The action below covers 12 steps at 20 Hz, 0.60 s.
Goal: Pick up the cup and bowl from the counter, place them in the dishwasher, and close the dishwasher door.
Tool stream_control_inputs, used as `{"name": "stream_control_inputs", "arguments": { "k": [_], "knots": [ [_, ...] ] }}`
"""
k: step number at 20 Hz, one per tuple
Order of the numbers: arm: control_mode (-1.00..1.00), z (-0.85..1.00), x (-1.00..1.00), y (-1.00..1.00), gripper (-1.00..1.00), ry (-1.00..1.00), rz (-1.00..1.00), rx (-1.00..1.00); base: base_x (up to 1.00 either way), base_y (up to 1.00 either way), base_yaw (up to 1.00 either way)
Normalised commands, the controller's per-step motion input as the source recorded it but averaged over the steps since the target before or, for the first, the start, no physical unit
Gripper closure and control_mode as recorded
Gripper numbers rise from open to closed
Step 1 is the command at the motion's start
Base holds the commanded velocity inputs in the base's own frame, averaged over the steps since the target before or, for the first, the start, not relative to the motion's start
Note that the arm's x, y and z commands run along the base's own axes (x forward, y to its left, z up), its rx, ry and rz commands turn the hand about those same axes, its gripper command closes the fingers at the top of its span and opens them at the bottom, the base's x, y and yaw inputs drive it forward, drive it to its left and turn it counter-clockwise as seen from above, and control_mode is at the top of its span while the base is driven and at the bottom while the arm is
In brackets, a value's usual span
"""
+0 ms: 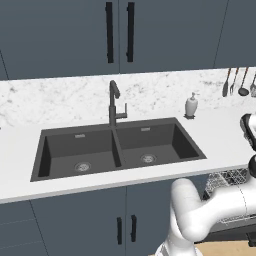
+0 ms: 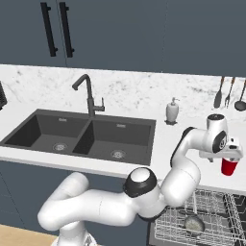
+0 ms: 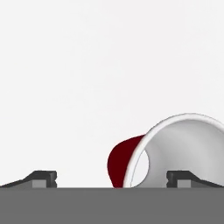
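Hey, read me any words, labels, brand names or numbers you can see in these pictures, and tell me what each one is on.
There is no readable text.
The red cup under the hand is plain.
The soap dispenser bears no label.
The dishwasher rack, sink and cabinet doors show no brand or number.

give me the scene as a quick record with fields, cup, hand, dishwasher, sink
cup: red, white inside, under the hand above the counter near its front edge
hand: over the cup; a finger sits inside the rim; grip cannot be told
dishwasher: open, wire rack out, a grey rounded item in it
sink: dark double basin, faucet behind
other: soap dispenser, utensils hanging on the backsplash
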Motion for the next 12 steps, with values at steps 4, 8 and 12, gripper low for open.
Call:
{"name": "stream_control_inputs", "arguments": {
  "k": [4, 8, 12],
  "knots": [
    [-1.00, -0.12, 0.00, 0.00, 1.00, 0.02, 0.04, 0.00, 0.00, 0.00, 0.00],
    [-1.00, -0.10, 0.00, 0.00, 1.00, 0.02, 0.03, 0.00, 0.00, 0.00, 0.00],
    [-1.00, -0.02, 0.00, 0.00, 1.00, 0.00, 0.01, 0.00, 0.00, 0.00, 0.00]
  ]
}}
